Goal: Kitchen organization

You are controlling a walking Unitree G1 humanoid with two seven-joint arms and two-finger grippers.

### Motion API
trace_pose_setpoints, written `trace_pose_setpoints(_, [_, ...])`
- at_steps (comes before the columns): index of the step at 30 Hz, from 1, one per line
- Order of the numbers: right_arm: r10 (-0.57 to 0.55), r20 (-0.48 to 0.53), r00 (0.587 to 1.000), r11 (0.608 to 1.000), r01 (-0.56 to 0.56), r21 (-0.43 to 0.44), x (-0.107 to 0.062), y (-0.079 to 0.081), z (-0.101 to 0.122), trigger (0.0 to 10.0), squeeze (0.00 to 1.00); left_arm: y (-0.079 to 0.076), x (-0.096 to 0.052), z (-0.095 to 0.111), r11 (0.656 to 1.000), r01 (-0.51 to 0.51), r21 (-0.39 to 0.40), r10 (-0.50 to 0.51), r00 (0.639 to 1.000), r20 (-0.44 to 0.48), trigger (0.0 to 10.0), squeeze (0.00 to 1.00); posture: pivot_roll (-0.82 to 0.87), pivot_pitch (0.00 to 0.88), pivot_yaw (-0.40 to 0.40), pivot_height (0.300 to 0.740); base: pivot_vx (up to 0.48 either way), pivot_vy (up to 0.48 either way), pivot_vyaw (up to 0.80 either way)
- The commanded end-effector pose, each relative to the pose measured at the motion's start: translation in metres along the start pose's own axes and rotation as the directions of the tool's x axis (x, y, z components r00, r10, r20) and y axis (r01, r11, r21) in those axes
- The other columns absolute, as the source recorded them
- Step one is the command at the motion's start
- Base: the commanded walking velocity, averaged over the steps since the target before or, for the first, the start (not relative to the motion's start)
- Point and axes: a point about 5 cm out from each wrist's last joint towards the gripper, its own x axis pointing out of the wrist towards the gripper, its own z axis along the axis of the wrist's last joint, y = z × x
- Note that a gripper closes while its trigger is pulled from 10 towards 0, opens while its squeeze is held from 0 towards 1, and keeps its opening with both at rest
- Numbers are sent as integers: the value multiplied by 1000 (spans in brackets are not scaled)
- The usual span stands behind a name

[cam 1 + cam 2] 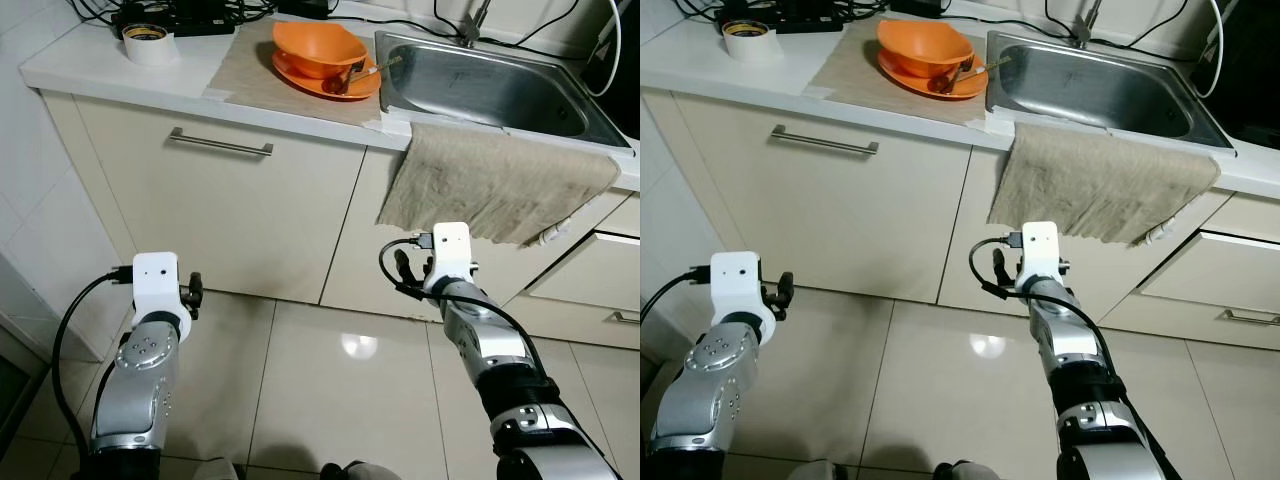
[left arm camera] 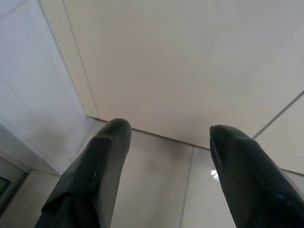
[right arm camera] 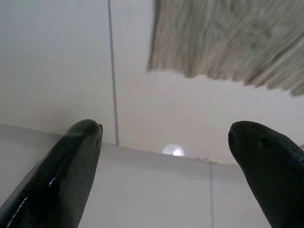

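Up on the table (image 1: 90, 70) sits the stuff that wants sorting: an orange bowl (image 1: 318, 45) stacked on an orange plate (image 1: 300, 78), both resting on a beige mat (image 1: 255, 65) just beside the steel sink (image 1: 490, 88). A spoon (image 1: 350, 78) lies across the plate's rim, its handle reaching toward the sink edge. A roll of tape (image 1: 148, 45) stands well apart, near the wall, with a tangle of black cables (image 1: 190, 15) behind it. A worn cloth (image 1: 495, 185) hangs over the front of the sink and down the cupboard face.

Both arms are low, in front of the cupboards and above the tiled floor (image 1: 340, 390). The left tool (image 2: 164, 156) points at the foot of the cupboard with its fingers spread wide and nothing between them. The right tool (image 3: 164, 156) is likewise wide apart and empty, aimed at the cupboard front just below the cloth's hem.

To my eye nothing has been taken up yet. To do it well, I'd raise the right arm clear of the hanging cloth before reaching over the edge, and lift the spoon off first so it can't slide loose when the bowl comes up. The drawer handle (image 1: 220, 143) is close to the left arm's path upward, worth keeping clear of
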Motion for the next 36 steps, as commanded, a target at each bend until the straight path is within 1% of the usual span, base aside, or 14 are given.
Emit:
trace_pose_setpoints(1, [-8,36,999,1000,7,21,-2,-6,6,10000,0,-6,2,-2,999,32,-19,-32,999,-28,10000,0,-61,53,-128,740,0,0,0])
trace_pose_setpoints(3, [15,36,999,999,-16,34,-2,-3,5,10000,0,-8,1,-2,998,42,-41,-44,998,-33,10000,0,-71,60,-122,740,0,0,0])
trace_pose_setpoints(5, [23,27,999,999,-24,28,-3,-1,5,10000,0,-6,0,-1,998,29,-61,-31,999,-31,10000,0,-70,64,-121,740,0,0,0])
trace_pose_setpoints(11, [27,0,1000,999,-27,43,-1,1,2,10000,0,-2,1,-5,997,18,-75,-23,997,-68,10000,0,-60,67,-119,740,0,0,0])
trace_pose_setpoints(16, [42,-5,999,997,-42,62,-1,3,3,10000,0,-1,0,1,997,30,-75,-34,998,-53,10000,0,-47,69,-112,740,0,0,0])
trace_pose_setpoints(23, [51,5,999,997,-52,60,1,5,5,10000,0,-1,1,3,998,35,-52,-37,998,-47,10000,0,-45,64,-106,740,0,0,0])
trace_pose_setpoints(28, [35,57,998,999,-37,21,0,3,11,10000,0,-2,2,12,999,44,-29,-43,998,35,10000,0,-49,61,-108,740,0,0,0])
trace_pose_setpoints(29, [42,93,995,999,-44,29,-1,2,15,10000,0,-3,0,19,998,54,-34,-50,994,96,10000,0,-49,61,-108,740,0,0,0])
trace_pose_setpoints(30, [42,93,995,999,-44,29,-1,2,15,10000,0,-3,0,19,998,54,-34,-50,994,96,10000,0,-49,61,-108,740,0,0,0])
trace_pose_setpoints(31, [52,162,985,998,-58,34,-7,1,21,10000,0,-6,-8,29,995,89,-35,-81,977,196,10000,0,-49,64,-112,740,0,0,0])
trace_pose_setpoints(32, [64,223,973,996,-76,43,-14,0,24,10000,0,-9,-17,33,992,119,-36,-107,962,251,10000,0,-48,63,-113,740,0,0,0])
trace_pose_setpoints(34, [52,262,964,997,-65,42,-19,-3,25,10000,0,-9,-21,34,993,116,-21,-106,955,278,10000,0,-48,62,-114,740,0,0,0])
trace_pose_setpoints(35, [45,287,957,997,-62,50,-23,-5,26,10000,0,-11,-26,37,992,125,-15,-115,947,301,10000,0,-47,61,-114,740,0,0,0])
trace_pose_setpoints(36, [45,287,957,997,-62,50,-23,-5,26,10000,0,-11,-26,37,992,125,-15,-115,947,301,10000,0,-47,61,-114,740,0,0,0])
